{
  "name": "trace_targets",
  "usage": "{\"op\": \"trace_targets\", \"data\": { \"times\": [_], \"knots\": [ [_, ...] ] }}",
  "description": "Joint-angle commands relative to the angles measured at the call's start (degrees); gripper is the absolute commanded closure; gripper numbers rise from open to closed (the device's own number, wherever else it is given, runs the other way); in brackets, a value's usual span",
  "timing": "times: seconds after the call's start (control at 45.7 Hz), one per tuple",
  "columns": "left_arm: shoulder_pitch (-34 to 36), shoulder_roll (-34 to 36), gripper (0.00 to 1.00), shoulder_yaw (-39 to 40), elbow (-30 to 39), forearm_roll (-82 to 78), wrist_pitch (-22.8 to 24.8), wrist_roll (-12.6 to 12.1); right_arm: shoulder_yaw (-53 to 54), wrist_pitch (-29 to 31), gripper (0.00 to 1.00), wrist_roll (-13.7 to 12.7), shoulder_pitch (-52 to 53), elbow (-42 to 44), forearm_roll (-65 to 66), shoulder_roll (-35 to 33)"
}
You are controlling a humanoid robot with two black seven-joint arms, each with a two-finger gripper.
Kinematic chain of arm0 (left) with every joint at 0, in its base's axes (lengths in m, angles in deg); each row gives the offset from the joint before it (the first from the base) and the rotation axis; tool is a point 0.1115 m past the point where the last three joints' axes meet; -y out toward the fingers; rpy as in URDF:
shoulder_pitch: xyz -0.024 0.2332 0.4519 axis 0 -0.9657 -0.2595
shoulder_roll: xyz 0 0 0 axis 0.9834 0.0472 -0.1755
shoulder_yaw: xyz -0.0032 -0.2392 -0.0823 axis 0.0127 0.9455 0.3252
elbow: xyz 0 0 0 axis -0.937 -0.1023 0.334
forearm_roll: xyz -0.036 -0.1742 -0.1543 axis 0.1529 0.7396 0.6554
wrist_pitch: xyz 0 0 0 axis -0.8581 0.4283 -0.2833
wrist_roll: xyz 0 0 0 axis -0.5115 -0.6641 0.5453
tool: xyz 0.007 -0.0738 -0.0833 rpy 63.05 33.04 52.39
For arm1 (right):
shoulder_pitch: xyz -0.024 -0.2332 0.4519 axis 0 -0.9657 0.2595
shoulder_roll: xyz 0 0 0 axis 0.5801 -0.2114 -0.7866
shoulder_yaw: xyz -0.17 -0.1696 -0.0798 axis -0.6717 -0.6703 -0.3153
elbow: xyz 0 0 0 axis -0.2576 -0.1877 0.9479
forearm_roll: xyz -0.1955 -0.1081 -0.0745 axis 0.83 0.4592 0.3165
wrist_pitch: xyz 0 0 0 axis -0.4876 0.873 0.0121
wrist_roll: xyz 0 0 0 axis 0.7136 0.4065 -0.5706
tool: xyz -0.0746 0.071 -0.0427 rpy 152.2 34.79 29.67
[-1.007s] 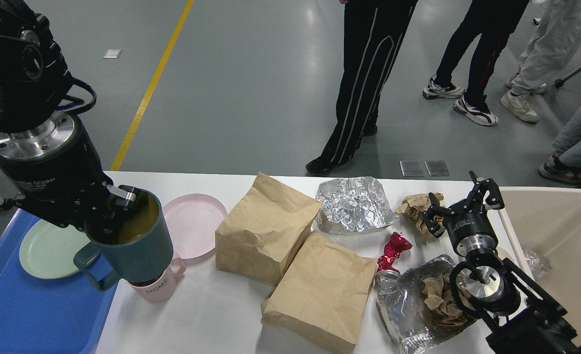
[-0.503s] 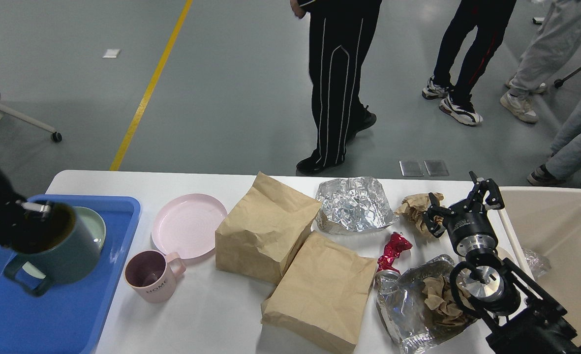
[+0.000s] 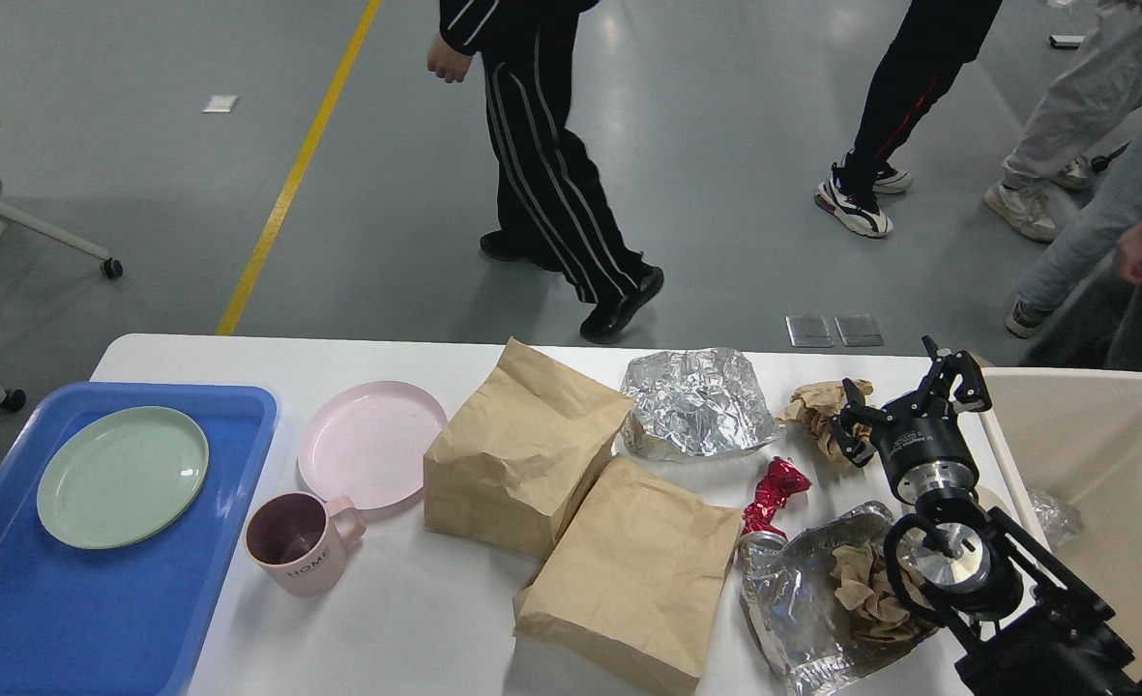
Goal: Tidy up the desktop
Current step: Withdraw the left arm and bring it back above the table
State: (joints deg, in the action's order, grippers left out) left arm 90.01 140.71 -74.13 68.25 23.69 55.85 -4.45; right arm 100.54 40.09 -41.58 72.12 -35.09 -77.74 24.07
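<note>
While the right gripper (image 3: 911, 403) hangs spread wide and empty beside crumpled brown paper (image 3: 815, 404), the desktop (image 3: 416, 619) stretches between blue tray (image 3: 106, 619) and beige bin (image 3: 1102, 445); left gripper unseen

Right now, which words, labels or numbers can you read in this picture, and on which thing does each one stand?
"HOME": on the side of the pink mug, which stands on the desktop beside the blue tray.
The right tool shows faint printing on its black body, too small to read.
Nothing else carries readable text.
</note>
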Motion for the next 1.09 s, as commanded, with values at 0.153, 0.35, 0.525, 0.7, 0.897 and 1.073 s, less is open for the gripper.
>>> {"op": "trace_targets", "data": {
  "times": [0.153, 0.35, 0.525, 0.7, 0.897, 1.073],
  "knots": [
    [-19.1, -4.2, 1.0, 15.5, -16.9, 0.0, -0.5, -0.8, 0.0, 0.0, 0.0, 0.0, 0.0, 0.1, 0.0, 0.0],
    [-21.0, -5.9, 1.0, 16.6, -17.2, 0.1, -0.5, -1.2, 0.0, 0.0, 0.0, 0.0, 0.0, 0.1, 0.0, 0.0],
    [-21.0, -6.8, 1.0, 19.1, -17.0, 0.3, -0.1, -2.9, 0.0, 0.0, 0.0, 0.0, 0.0, 0.1, 0.0, 0.0],
    [-21.1, -6.9, 1.0, 19.8, -17.0, 0.8, -0.7, -3.3, 0.0, 0.0, 0.0, 0.0, 0.0, 0.1, 0.0, 0.0],
    [-21.4, -7.9, 0.63, 20.5, -16.5, 1.2, -3.3, -2.5, 0.0, 0.0, 0.0, 0.0, 0.0, 0.1, 0.0, 0.0],
    [-23.4, -7.9, 0.18, 23.6, -16.5, 3.5, -3.5, -2.4, 0.0, 0.0, 0.0, 0.0, -0.1, 0.0, 0.0, 0.0]
  ]
}}
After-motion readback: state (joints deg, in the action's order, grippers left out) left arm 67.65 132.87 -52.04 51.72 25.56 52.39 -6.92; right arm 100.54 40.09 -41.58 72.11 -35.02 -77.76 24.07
